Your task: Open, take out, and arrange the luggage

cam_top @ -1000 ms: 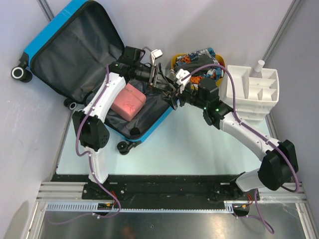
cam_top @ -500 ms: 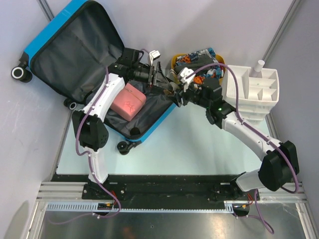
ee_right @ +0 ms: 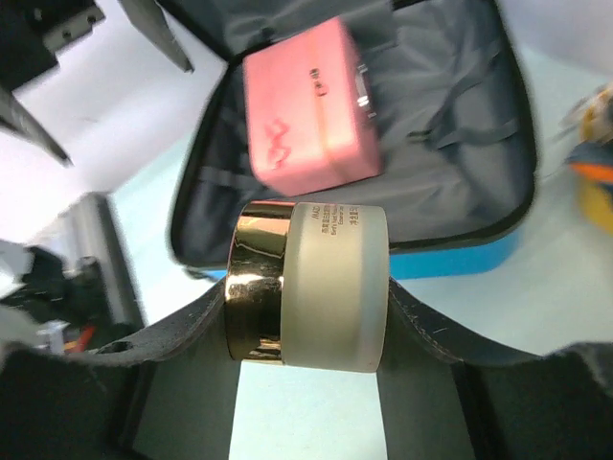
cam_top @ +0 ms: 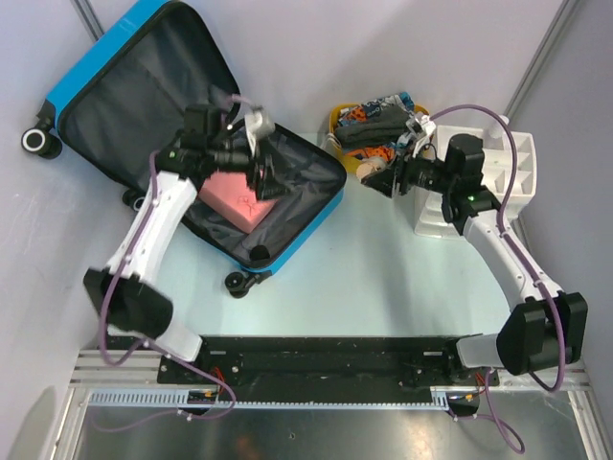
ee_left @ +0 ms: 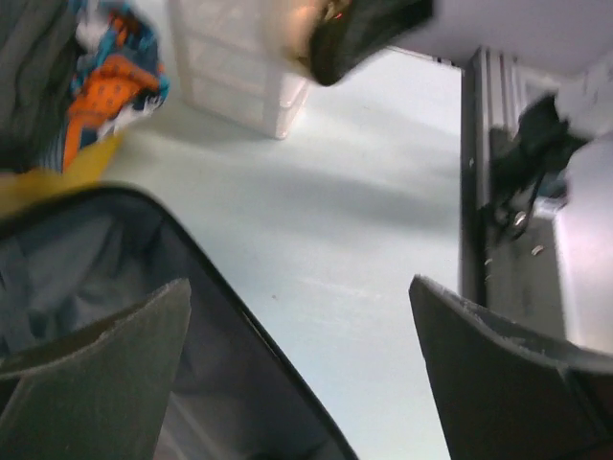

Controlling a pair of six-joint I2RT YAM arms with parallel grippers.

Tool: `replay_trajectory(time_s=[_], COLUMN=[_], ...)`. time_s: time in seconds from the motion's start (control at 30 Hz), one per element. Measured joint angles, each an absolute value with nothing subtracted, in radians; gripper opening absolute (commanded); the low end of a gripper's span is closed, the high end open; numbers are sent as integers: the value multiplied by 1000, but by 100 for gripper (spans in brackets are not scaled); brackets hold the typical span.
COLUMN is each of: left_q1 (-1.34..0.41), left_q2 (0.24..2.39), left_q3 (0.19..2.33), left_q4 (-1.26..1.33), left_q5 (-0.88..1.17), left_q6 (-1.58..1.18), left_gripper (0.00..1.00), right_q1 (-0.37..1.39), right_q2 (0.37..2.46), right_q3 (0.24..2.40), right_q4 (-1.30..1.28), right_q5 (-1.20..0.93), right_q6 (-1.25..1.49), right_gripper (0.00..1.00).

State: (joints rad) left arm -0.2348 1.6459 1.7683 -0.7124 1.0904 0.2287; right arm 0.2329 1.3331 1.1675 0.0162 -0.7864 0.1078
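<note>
Far left: luggage [cam_top: 302, 182] lies open. The blue lid leans up against the far-left wall, grey lining showing. The base half sits flat on the worktop [cam_top: 383, 278], with its wheels toward the near side.

Inside the base half, at its left end: a pink pouch [cam_top: 235, 201], resting on the lining.

Left pincer [cam_top: 271, 172] hangs over the base half, just right of the pouch. Its wrist view shows both fingers [ee_left: 96, 374] spread wide with nothing between them – only the case's black rim and bare worktop beyond.

Centre, far side: yellow tub [cam_top: 335, 120], heaped with orange and blue fabric items, just beside the case's right corner.

Right of the case: right pincer [cam_top: 383, 177] hangs above the worktop, just near of the tub and well clear of the case. It is closed on a small jar [ee_right: 306, 286] with a frosted white body and a gold lid. The jar lies sideways – one pad is against the lid end, the other against the base end. The print on the jar is too small to read.

Far right: white divided organiser [cam_top: 517, 163], with the right arm crossing over it.
</note>
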Motion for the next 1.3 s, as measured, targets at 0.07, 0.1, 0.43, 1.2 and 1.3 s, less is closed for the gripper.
replay_trajectory(time_s=[0.07,0.1,0.43,1.2,1.3], left_q1=[-276,-301,-465,-664,-674], left_q2=[1517,1456,1242,1113,1112], left_q3=[1620,1546,1120,907,895], left_q4=[-705,-704,-273,218,220], left_q5=[1078,1073,1071,1033,1023], left_q6=[479,591,934,795,793], left_gripper=[100,100,100,80,75], right_q1=[200,194,295,474,480], right_q2=[1350,1363,1406,1396,1385], right_q3=[1168,1168,1169,1169,1169], right_q4=[10,9,-103,-25,-25], right_q5=[-878,-926,-1195,-1430,-1434], right_q6=[192,228,313,337,336], right_gripper=[0,0,0,0,0])
